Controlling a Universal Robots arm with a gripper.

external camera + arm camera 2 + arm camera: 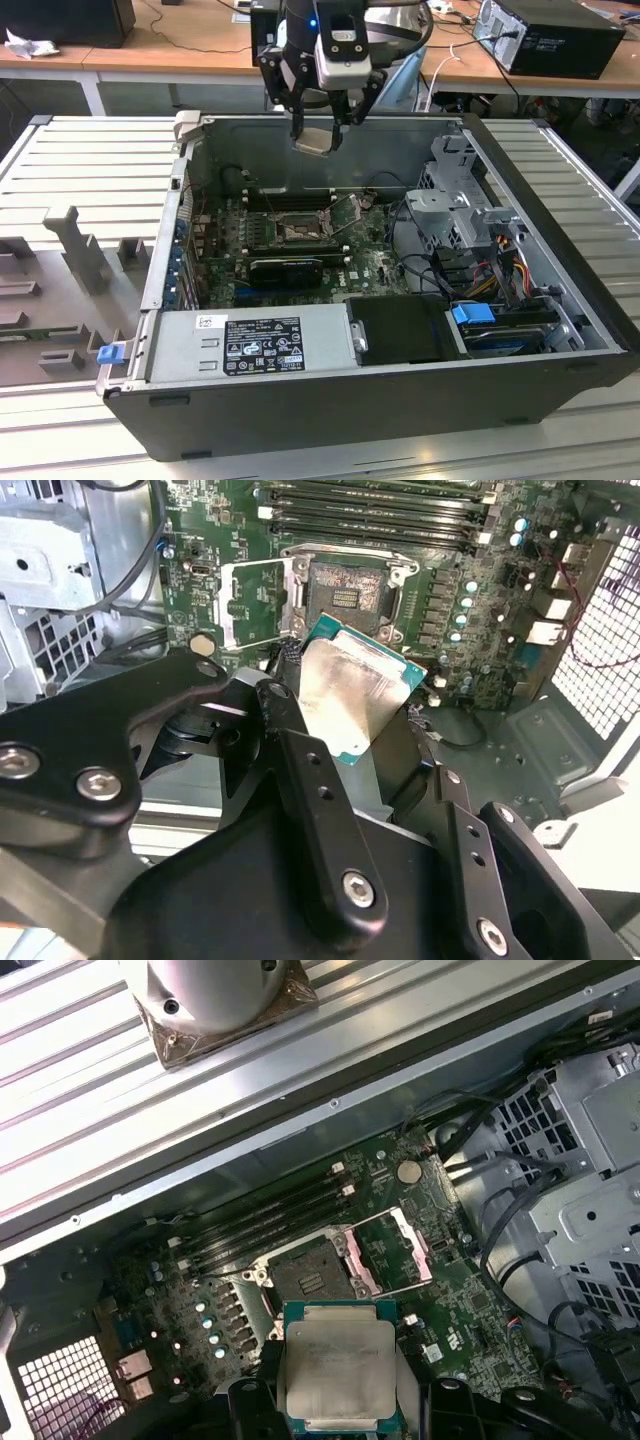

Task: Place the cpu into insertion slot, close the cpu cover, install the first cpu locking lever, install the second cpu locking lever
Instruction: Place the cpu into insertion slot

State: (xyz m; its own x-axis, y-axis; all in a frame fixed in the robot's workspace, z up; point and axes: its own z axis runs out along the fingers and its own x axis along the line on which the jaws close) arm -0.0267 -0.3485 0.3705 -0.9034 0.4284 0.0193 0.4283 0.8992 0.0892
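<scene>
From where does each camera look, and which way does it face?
Exterior view: off the arm, looking down into the open computer case; the gripper shows, holding the cpu.
First wrist view: on the arm, looking down at the insertion slot; fingers show.
Second wrist view: likewise, from a different angle; fingers show.
Both wrist views share cpu, insertion slot, open cpu cover.

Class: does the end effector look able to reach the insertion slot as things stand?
Probably yes: the cpu cover is swung open, the insertion slot lies bare, and the end effector holds the cpu above the case.
</scene>
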